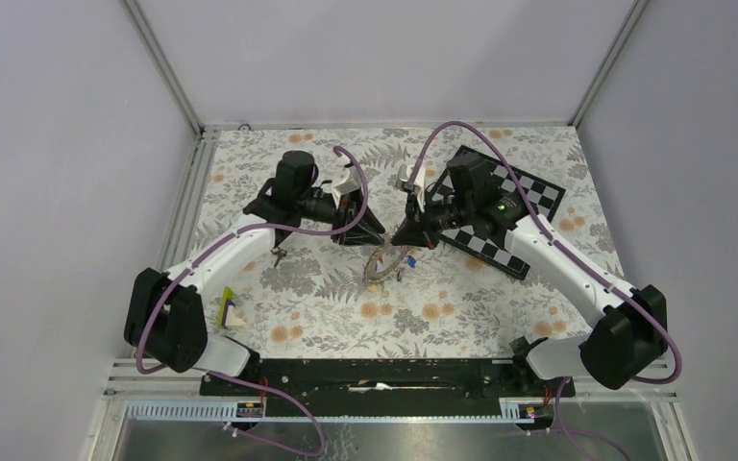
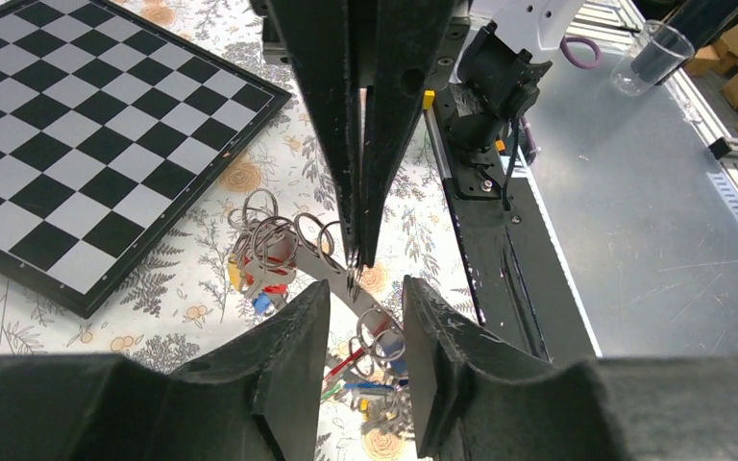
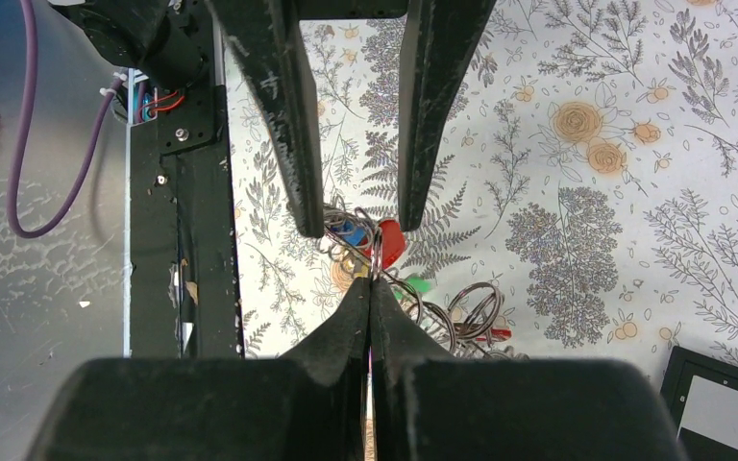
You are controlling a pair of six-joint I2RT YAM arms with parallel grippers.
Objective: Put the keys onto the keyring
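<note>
Floral grey-and-tan cloth covers the table [image 1: 327, 317], where two white-and-black robot arms reach in from the near edge and meet at ctr. At left the left arm [image 1: 221, 254] and at right the right arm [image 1: 567, 264] face each other, tips nearly touching. Far right lies a black-and-white chequered board [image 1: 536, 197], partly hidden by the right arm. Over the pile the left gripper [image 2: 367, 288] is released: black fingers spread w/ a clear gap btwn them, grasping nothing. Opposite, the right gripper [image 3: 372, 286] is clenched, fingers pressed together, tip down on the broad, flat, grey metal keyring [image 2: 319, 266]. It appears to pinch the ring's band, though the contact is too fine to confirm. That keyring hangs above the cloth at table ctr, btwn the two grippers and near the board's corner, w/ thin wire loops [image 2: 267, 230] clustered on it. Bunched at the ring are small keys w/ bright plastic heads: red key [image 3: 391, 240], blue key [image 3: 350, 232], green key [image 3: 419, 285], all just beyond the right gripper's tip.
</note>
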